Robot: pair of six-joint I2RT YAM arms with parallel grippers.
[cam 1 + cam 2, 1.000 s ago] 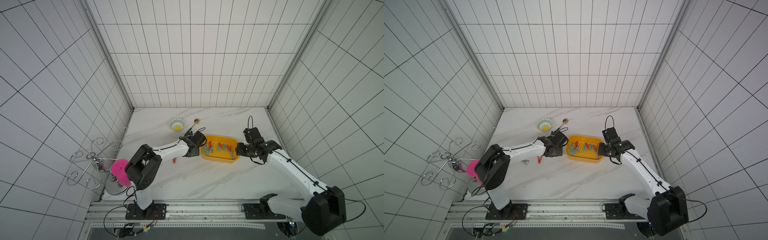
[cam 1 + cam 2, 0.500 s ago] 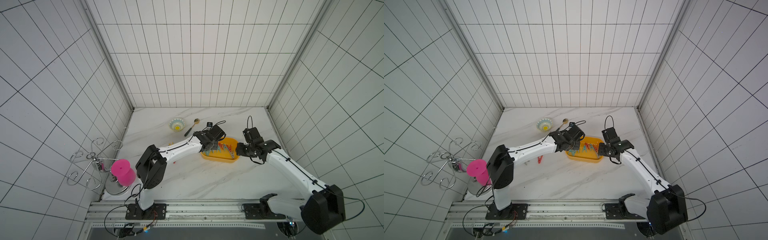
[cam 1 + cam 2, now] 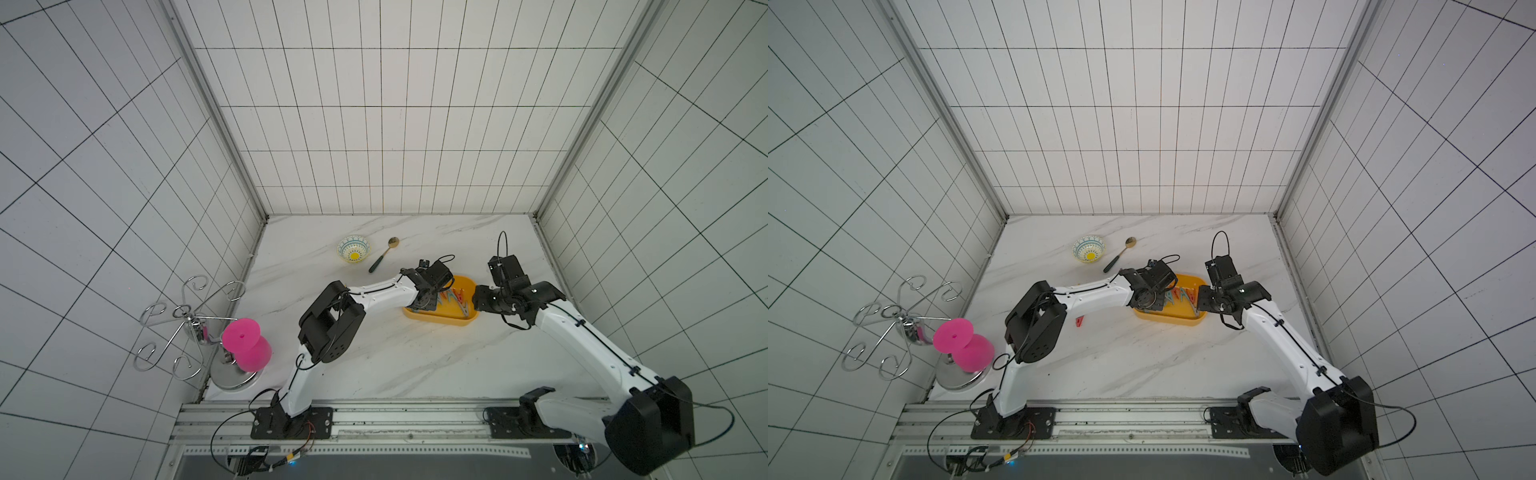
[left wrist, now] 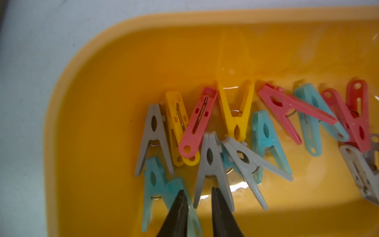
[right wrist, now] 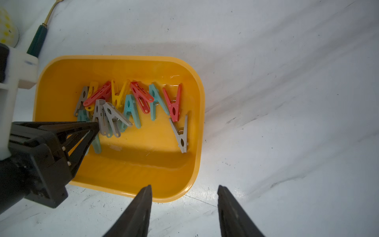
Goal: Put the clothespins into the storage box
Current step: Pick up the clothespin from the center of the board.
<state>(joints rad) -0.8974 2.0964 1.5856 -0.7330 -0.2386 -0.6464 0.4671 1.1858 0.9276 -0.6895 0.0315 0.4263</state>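
Grey clothespin at tips of parted left fingers; right fingers wide apart.

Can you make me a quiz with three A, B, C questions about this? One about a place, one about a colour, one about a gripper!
1. Where is the lone red clothespin, compared with the storage box?
A) inside it
B) on the table, outside it
C) on its rim

2. What colour is the spoon handle?
A) green
B) red
C) white

3. How is the right gripper?
A) shut on a clothespin
B) shut, empty
C) open, empty

Answers: 1 B, it lies on bare marble; 2 A, dark green; 3 C, its fingers stand apart with nothing between.
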